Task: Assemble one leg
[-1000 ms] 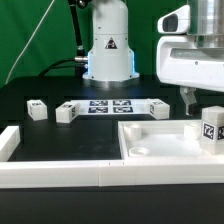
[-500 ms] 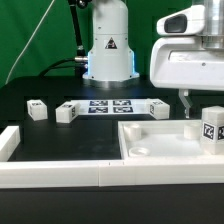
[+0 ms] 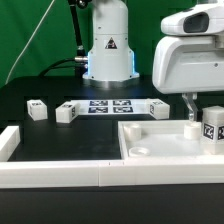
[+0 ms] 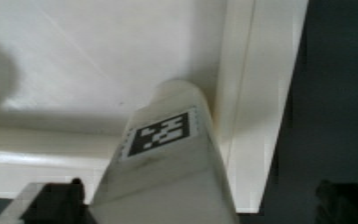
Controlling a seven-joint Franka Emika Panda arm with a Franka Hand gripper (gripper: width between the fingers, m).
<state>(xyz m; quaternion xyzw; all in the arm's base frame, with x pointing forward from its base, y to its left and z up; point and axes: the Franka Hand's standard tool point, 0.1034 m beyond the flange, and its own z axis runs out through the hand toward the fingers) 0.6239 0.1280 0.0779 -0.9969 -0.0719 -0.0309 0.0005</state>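
Observation:
A leg [image 3: 212, 125], a white block with a marker tag, stands upright at the right end of the large white tray-like piece [image 3: 160, 150]. My gripper [image 3: 198, 108] hangs right over it, one finger [image 3: 188, 103] showing beside the block. In the wrist view the leg [image 4: 158, 150] lies between my two dark fingertips [image 4: 55, 200], which stand wide apart and do not touch it. The gripper [image 4: 201, 205] is open. Three more legs lie on the black table: two at the left [image 3: 37, 110] [image 3: 66, 112] and one in the middle [image 3: 160, 108].
The marker board [image 3: 110, 106] lies flat in front of the robot base [image 3: 108, 50]. A white raised rail [image 3: 60, 175] runs along the front edge and turns up at the left [image 3: 8, 140].
The gripper has shifted slightly to the exterior view's right over the standing leg. The legs and tray have not moved.

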